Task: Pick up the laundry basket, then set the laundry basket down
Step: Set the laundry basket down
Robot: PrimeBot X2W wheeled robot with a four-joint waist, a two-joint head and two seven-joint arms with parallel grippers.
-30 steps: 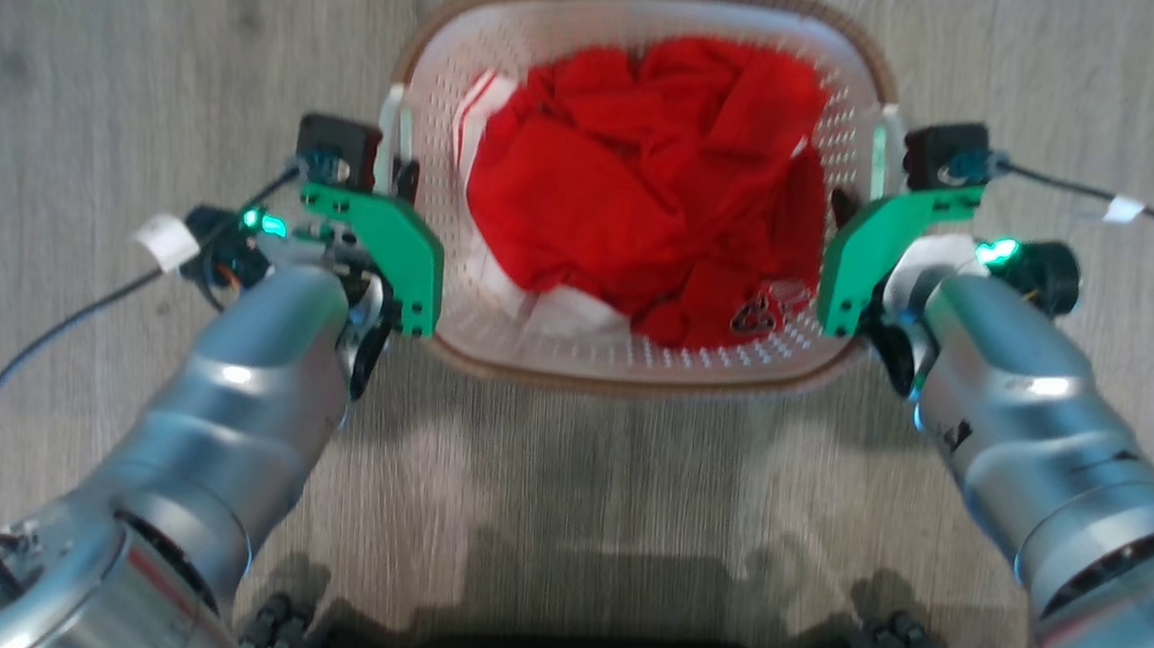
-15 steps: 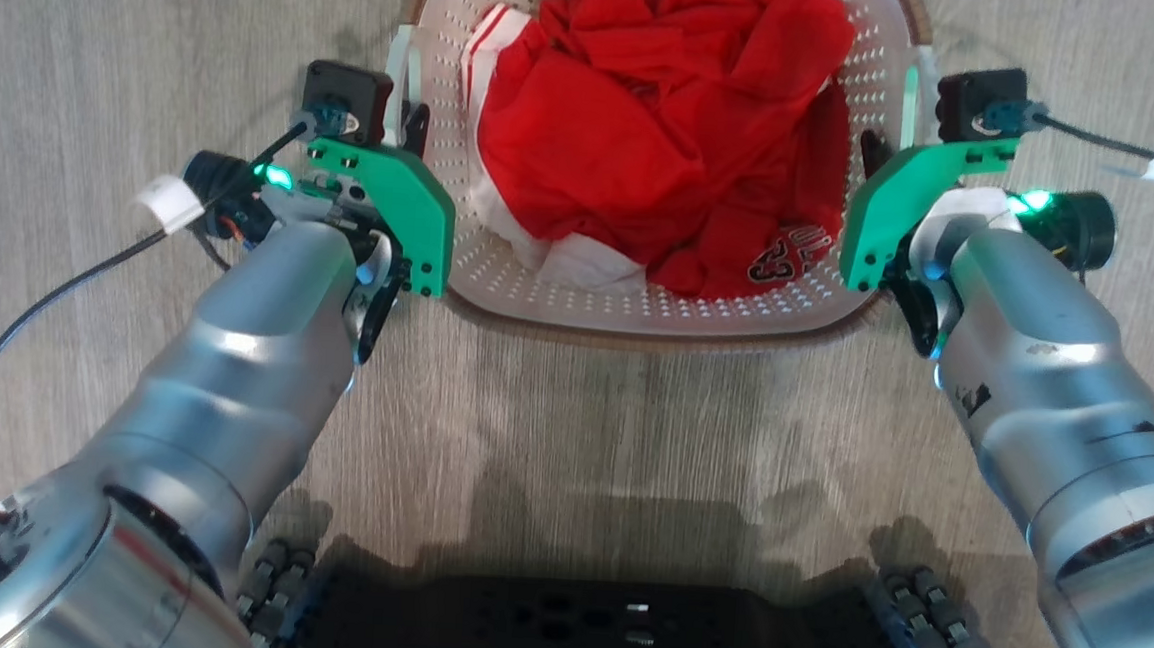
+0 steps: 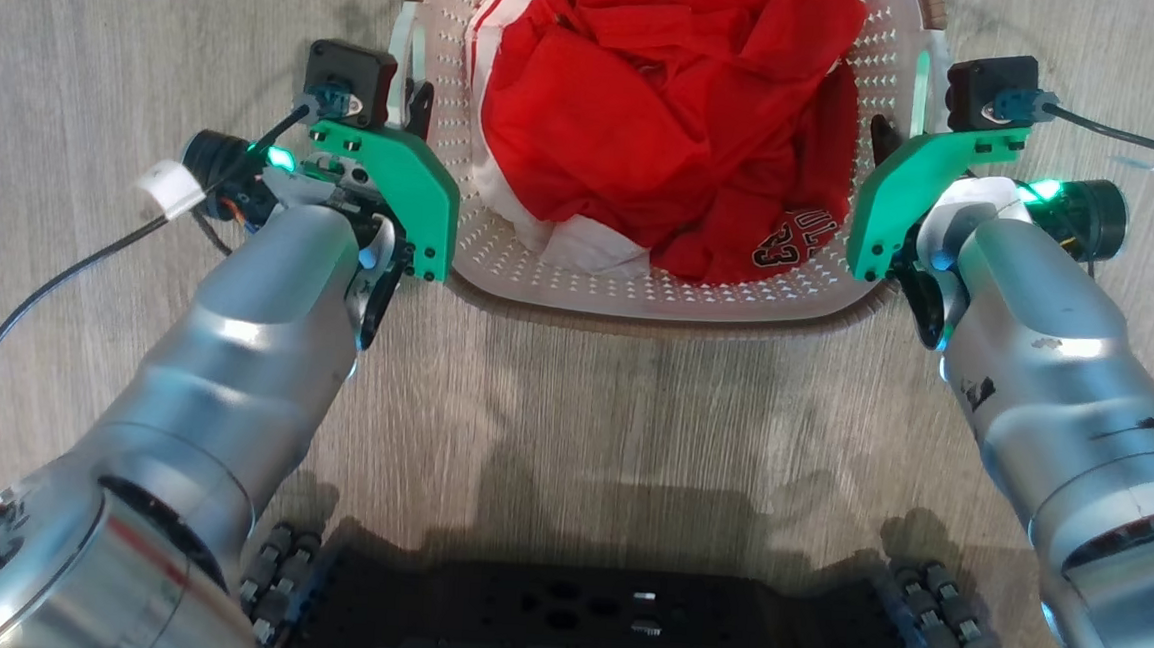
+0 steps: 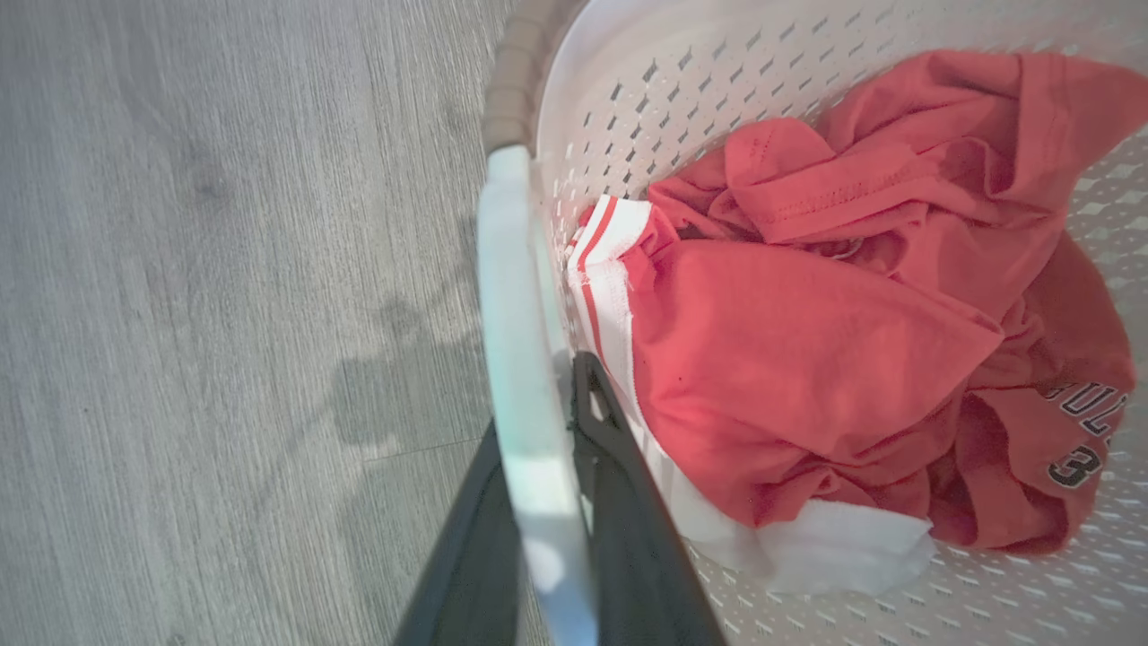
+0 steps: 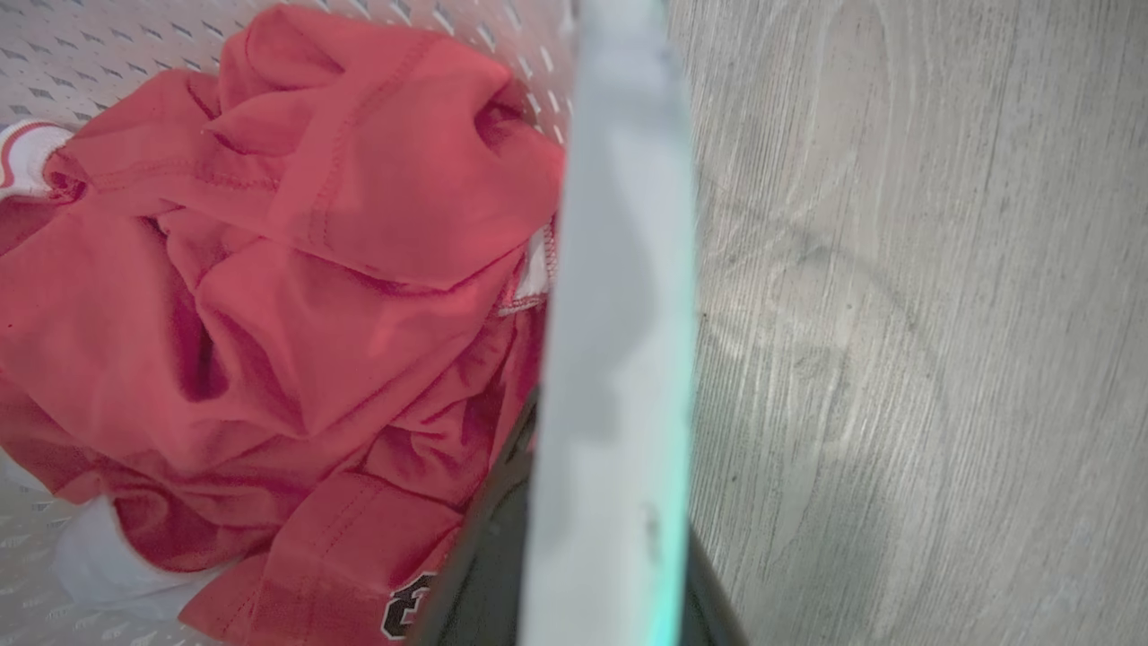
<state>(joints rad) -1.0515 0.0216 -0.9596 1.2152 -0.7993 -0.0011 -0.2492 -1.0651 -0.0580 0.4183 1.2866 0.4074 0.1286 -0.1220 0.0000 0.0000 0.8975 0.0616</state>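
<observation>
At the frame's top centre, the laundry basket (image 3: 640, 280) sits between left gripper (image 3: 415, 114) and right gripper (image 3: 884, 142), each clamped narrowly on a white side handle (image 4: 516, 314). Likely already lowered onto the floor (image 3: 631, 418); next, release it.

The laundry basket (image 3: 639, 288) is smooth, perforated white plastic, faintly glossy, with a matt brown woven-look rim (image 4: 513, 85). At 12 o'clock in the head view, its red jersey (image 3: 630, 117) is soft, crumpled cloth. The floor (image 3: 73, 53) is matt grey wood-grain. At 7 and 5 o'clock, the forearms (image 3: 245, 344) are glossy silver metal.
</observation>
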